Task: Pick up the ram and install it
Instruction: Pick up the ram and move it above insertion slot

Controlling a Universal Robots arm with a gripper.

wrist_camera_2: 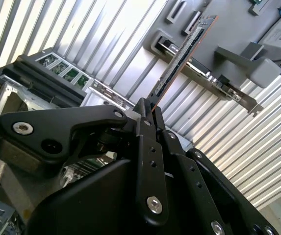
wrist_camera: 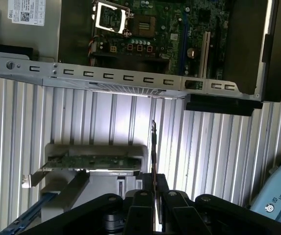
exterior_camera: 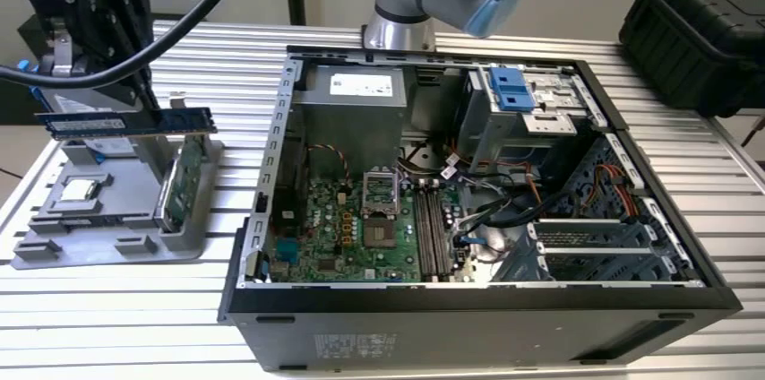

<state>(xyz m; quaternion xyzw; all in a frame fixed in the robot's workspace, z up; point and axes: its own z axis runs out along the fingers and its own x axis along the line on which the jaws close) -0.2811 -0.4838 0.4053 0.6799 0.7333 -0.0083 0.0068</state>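
Note:
The ram (exterior_camera: 125, 121), a long thin blue stick with a white label, hangs level in the air above the grey parts holder (exterior_camera: 114, 210) at the exterior view's left. My gripper (exterior_camera: 74, 93) is shut on it from above, near its middle. In both wrist views the ram shows edge-on, jutting out from between the black fingers (wrist_camera_2: 145, 117): ram (wrist_camera_2: 179, 61), ram (wrist_camera: 153, 147), gripper (wrist_camera: 153, 196). The open computer case (exterior_camera: 478, 299) lies to the exterior view's right of the holder, with the motherboard's memory slots (exterior_camera: 436, 229) exposed.
A green card with a metal bracket (exterior_camera: 185, 185) stands in the holder, and a chip (exterior_camera: 79, 190) lies beside it. The arm's base (exterior_camera: 400, 30) rises behind the case. A black hard case (exterior_camera: 705, 21) sits at the back right. Cables (exterior_camera: 179, 26) hang by the gripper.

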